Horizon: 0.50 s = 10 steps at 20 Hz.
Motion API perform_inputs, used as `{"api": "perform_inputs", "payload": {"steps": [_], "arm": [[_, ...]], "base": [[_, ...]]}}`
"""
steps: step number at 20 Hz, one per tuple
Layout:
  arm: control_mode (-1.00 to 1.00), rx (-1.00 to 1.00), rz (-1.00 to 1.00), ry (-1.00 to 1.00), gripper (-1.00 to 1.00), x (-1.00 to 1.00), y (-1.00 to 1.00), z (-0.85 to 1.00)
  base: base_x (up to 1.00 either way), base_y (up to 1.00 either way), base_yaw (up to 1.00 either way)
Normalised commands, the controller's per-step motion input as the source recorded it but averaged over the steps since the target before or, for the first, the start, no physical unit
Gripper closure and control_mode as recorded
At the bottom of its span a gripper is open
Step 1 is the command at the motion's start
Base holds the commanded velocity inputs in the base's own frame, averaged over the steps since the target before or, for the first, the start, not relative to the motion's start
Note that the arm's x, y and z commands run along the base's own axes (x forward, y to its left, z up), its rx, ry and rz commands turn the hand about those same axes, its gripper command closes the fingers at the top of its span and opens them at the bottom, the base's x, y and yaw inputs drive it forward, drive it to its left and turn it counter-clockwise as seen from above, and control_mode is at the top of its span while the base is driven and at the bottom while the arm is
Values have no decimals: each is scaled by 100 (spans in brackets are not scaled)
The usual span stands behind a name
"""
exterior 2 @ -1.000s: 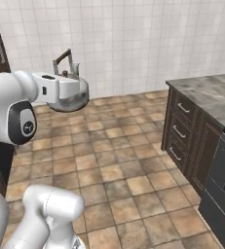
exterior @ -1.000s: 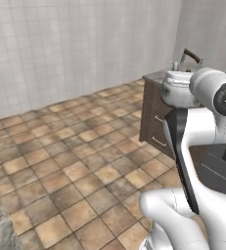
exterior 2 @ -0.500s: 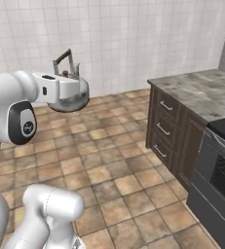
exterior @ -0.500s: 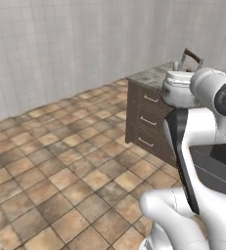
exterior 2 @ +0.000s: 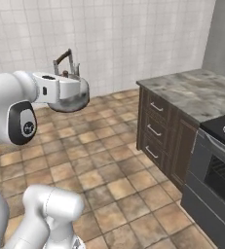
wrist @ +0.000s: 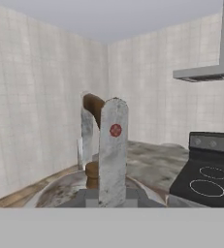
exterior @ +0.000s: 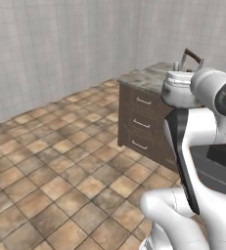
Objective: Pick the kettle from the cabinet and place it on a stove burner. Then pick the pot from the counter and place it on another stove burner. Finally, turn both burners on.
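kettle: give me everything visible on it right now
The kettle is a small squat shiny silver vessel with a thin arched dark handle and a brown lid knob. It sits upright in the air above the tiled floor, carried at the end of the arm, apart from the counter and stove. The gripper has its jaws shut on the handle.

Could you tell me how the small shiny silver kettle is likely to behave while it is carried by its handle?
The small shiny silver kettle looks rigid. Hung from its thin arched handle in the shut gripper, it may swing.
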Motion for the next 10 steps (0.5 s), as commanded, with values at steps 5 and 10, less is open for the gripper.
{"api": "perform_inputs", "payload": {"steps": [5,10], "arm": [[100,0,0,0,100,0,0,0],[100,0,0,0,100,0,0,0]], "base": [[62,-2,-18],[59,-1,-17]]}}
